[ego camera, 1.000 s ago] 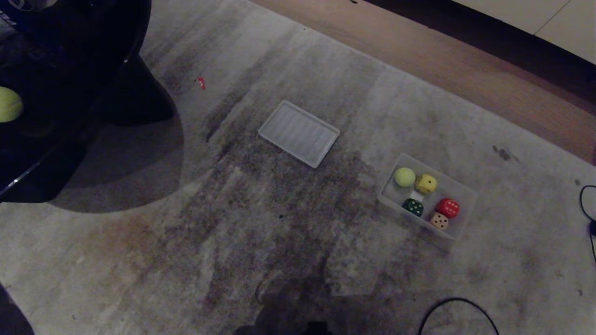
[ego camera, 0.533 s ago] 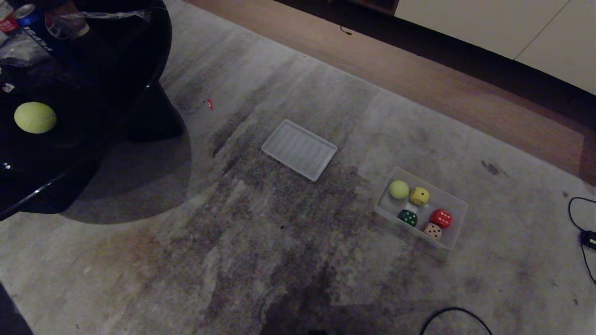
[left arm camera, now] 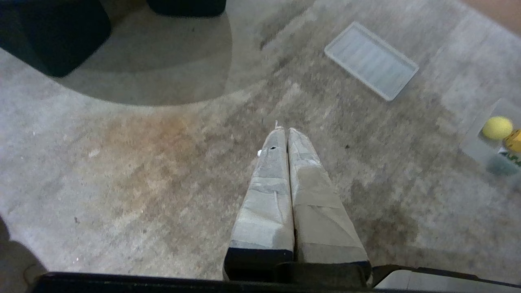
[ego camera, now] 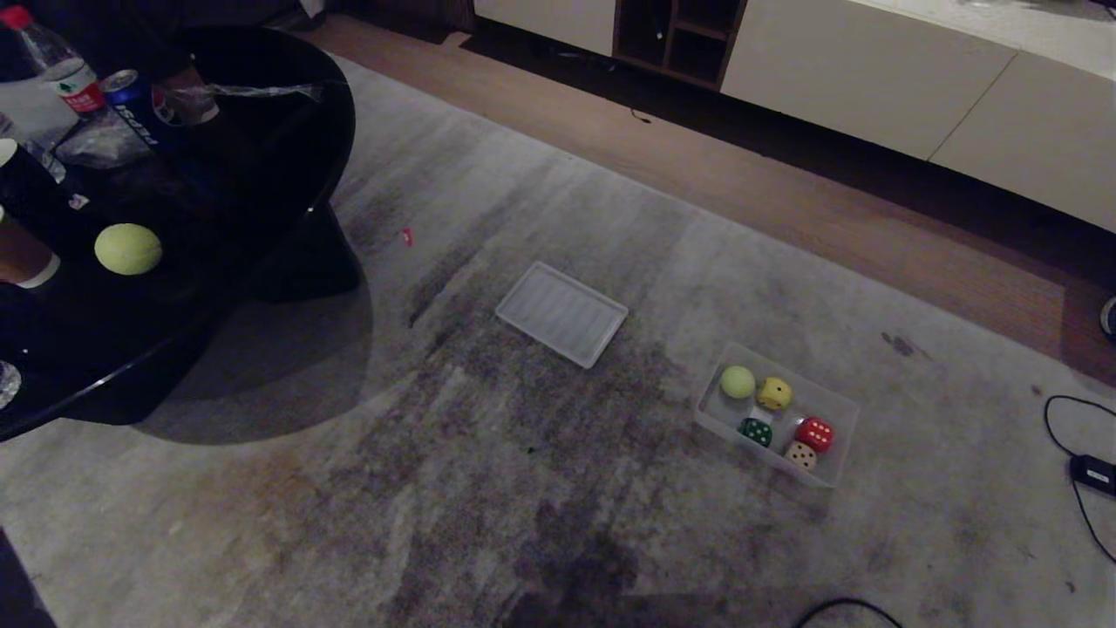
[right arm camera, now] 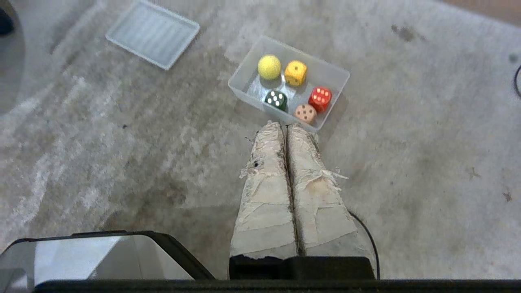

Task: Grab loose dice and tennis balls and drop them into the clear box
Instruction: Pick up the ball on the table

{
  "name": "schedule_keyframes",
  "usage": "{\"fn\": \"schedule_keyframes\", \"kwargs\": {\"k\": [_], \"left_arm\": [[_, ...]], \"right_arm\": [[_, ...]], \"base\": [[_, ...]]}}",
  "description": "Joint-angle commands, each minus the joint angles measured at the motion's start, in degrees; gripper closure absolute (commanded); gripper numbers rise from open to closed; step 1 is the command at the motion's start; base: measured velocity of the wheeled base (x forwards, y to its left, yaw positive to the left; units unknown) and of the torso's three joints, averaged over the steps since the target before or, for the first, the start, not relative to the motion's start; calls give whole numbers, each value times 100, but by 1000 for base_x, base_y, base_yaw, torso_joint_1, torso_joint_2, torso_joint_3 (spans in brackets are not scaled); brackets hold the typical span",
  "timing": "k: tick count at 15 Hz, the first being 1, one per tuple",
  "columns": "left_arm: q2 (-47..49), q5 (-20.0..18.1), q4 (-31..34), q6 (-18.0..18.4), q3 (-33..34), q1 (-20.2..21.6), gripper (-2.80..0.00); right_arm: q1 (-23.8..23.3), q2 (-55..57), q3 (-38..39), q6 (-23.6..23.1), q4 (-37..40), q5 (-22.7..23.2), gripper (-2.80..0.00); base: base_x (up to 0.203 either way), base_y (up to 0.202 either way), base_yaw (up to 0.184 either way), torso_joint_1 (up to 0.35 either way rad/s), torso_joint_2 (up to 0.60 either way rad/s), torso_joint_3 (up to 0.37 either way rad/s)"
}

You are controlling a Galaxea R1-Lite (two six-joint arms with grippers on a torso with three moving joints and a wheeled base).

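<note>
Clear box [ego camera: 839,426]: on the grey carpet [ego camera: 436,488], holding one tennis ball and all four dice.
Tan die [ego camera: 799,454]: in the clear box's near corner, just beside the red die [ego camera: 814,433].
Dark green die [ego camera: 755,431]: against the clear box's near wall, next to a small white label.
Yellow die [ego camera: 773,393]: at the clear box's far side, just beside the boxed tennis ball [ego camera: 737,381].
Left end effector [left arm camera: 283,131]: fingers pressed together, empty, hanging above bare carpet well left of the clear box.
Right end effector [right arm camera: 285,125]: fingers pressed together (tape frayed), empty, above the carpet on the near side of the clear box.
Ribbed lid [ego camera: 561,313]: flat on the carpet, left of and beyond the clear box, apart from it.
Second tennis ball [ego camera: 128,249]: on the dark round surface [ego camera: 261,201], far left of the clear box, near a can [ego camera: 132,106] and a bottle [ego camera: 54,63].
</note>
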Motion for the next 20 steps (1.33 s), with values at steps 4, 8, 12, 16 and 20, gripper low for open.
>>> {"fn": "schedule_keyframes", "kwargs": {"k": [4,8,12,16,20], "left_arm": [[9,4,-3,-3,9,-1,0],[9,4,-3,-3,9,4,0],[9,4,-3,-3,9,1,0],[9,4,-3,-3,9,-3,0],[9,4,-3,-3,9,-5,0]], "right_arm": [[2,13,-1,10,2,-1,0],[2,15,-1,1,2,-1,0],[2,7,-1,10,2,-1,0],[2,16,-1,1,2,-1,0],[2,16,-1,10,2,-1,0]], "base": [[0,0,0,1,6,204],[0,0,0,2,0,203],[0,0,0,5,3,205],[0,0,0,1,3,205],[0,0,0,2,0,204]]}}
